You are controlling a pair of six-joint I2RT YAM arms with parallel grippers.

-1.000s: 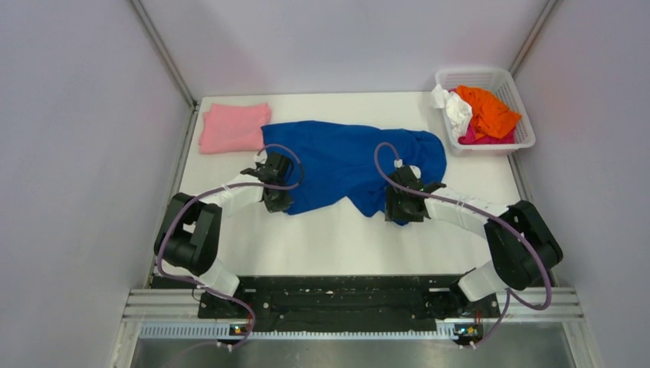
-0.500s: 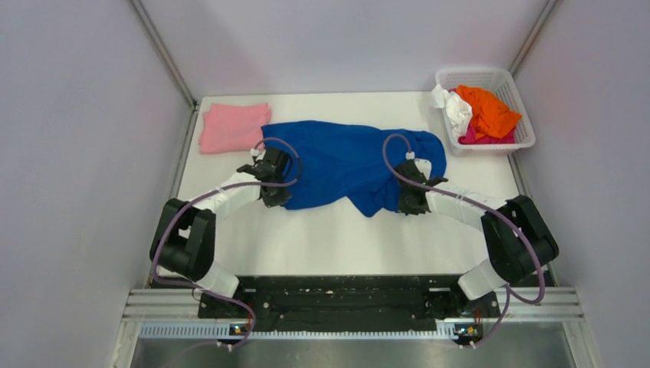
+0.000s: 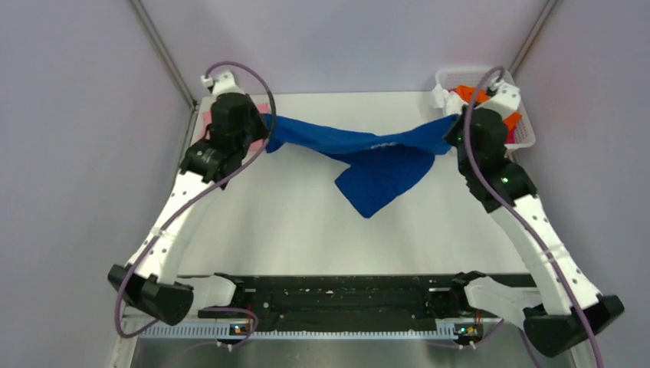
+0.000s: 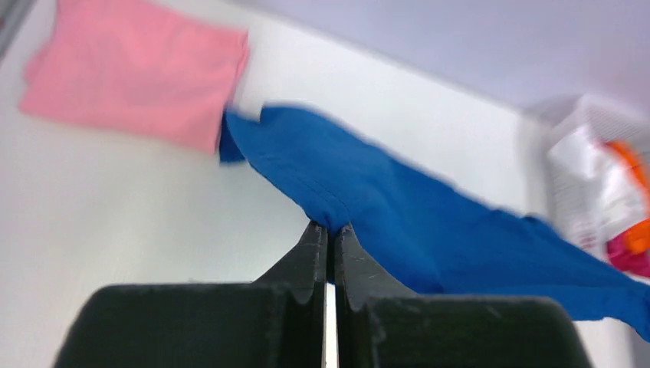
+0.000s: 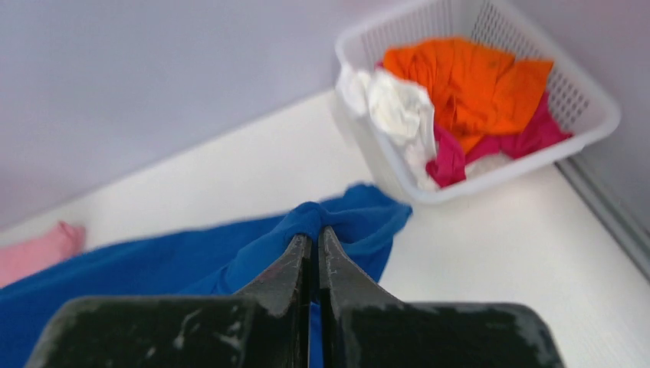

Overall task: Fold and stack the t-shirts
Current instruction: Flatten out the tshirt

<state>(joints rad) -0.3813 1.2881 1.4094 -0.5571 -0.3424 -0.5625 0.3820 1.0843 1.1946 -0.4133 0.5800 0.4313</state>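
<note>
While both arms reach up toward the back of the table [image 3: 306,222], the blue tee [image 3: 375,157] hangs stretched between them as a narrow band. A loose flap sags from its middle toward the near side, and faint white lettering shows on the band. The right gripper [image 5: 313,239] is clamped on a bunched edge of the blue cloth just beside the basket [image 5: 506,172], at that basket's near-left corner. Its black fingers are pressed together with a fold pinched at the tips. The left gripper [image 4: 331,230] is clamped the same way on the tee's other end, well apart from the basket, on the opposite side of the table.

The pink tee [image 4: 134,73] lies folded flat at the back corner opposite the basket. The blue tee's free corner shows against its basket-side edge, though whether the two touch cannot be told. From above, the left arm hides most of the pink cloth.

Inside the basket, the orange tee [image 5: 467,77] sits on top. The white tee [image 5: 395,103] spills over the left rim toward the blue cloth, and the magenta tee [image 5: 536,130] lies under the orange along the near wall.
</note>
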